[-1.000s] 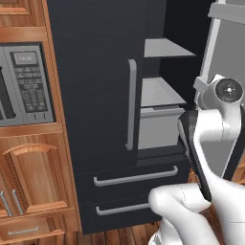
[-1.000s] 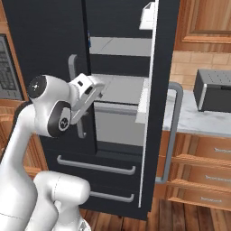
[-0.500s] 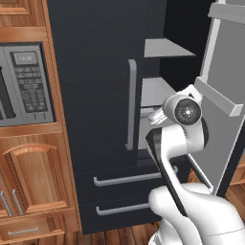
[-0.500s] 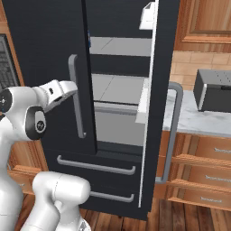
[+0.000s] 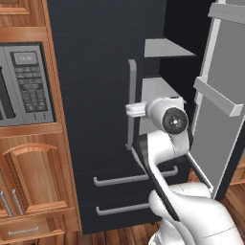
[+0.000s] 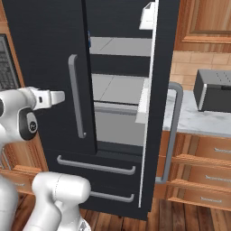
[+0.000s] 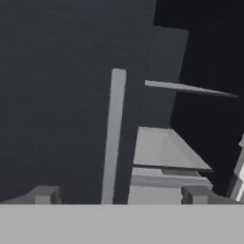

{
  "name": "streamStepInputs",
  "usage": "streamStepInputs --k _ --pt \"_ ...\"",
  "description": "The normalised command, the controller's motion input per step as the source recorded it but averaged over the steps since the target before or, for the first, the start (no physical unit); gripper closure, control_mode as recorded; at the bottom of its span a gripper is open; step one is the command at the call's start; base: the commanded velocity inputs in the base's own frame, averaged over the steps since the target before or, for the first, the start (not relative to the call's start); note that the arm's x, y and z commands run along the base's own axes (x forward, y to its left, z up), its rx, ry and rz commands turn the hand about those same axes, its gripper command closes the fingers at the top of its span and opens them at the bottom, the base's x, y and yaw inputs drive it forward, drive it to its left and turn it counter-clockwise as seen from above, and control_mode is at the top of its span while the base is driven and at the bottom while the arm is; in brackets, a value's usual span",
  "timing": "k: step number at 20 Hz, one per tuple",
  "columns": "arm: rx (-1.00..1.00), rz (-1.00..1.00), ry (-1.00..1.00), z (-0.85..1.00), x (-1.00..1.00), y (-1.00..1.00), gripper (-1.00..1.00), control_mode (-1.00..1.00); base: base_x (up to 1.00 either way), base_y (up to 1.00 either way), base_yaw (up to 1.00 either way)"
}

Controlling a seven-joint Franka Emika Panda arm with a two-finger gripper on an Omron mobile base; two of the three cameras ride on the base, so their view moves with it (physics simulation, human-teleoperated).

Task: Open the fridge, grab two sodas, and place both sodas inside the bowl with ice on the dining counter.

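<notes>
Fridge (image 5: 95, 95): tall, black, two doors — the left door shut, the right door (image 6: 155, 113) swung wide open, its pale inner lining showing in the left base view.
Door handles: two grey vertical bars, one on the shut left door (image 6: 76, 97), one on the open right door (image 6: 173, 131).
Lower drawers: two, each with a grey horizontal bar handle (image 6: 94, 166), both closed.
Inner shelves: grey, two seen clearly (image 6: 117, 88) through the open side; no cans can be made out on them.
Gripper (image 7: 119, 195): in front of the shut left door, at the height of its handle's middle, just beside the handle in the left base view; whether it touches I cannot tell.
Jaws: spread wide — one fingertip (image 7: 45, 194) to the left of the handle bar, the other over the shelves; nothing held.
Microwave (image 5: 24, 86): one, set in the wooden cabinets left of the fridge.
Table (image 6: 198, 122): one marbled wall top right of the fridge, over wooden drawers.
Toaster (image 6: 213, 91): one dark appliance on that table.
</notes>
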Motion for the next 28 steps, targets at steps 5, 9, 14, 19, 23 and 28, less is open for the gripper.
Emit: streamStepInputs --k 5,9,14,19,23,28 --pt "0.63 0.00 0.28 0.64 0.00 0.00 -1.00 -1.00 0.00 0.00 0.00" --pt "0.45 0.00 0.40 0.31 0.10 0.00 -1.00 -1.00 0.00 0.00 0.00" --pt "0.10 0.00 0.33 -0.09 0.45 0.00 -1.00 -1.00 0.00 0.00 0.00" --pt "-0.07 0.00 0.13 -0.14 0.55 0.00 -1.00 -1.00 0.00 0.00 0.00" --pt "-0.12 -0.02 0.04 -0.25 0.21 0.00 -1.00 -1.00 0.00 0.00 0.00" --pt "-0.10 0.09 0.02 -0.32 0.50 0.00 -1.00 -1.00 0.00 0.00 0.00"
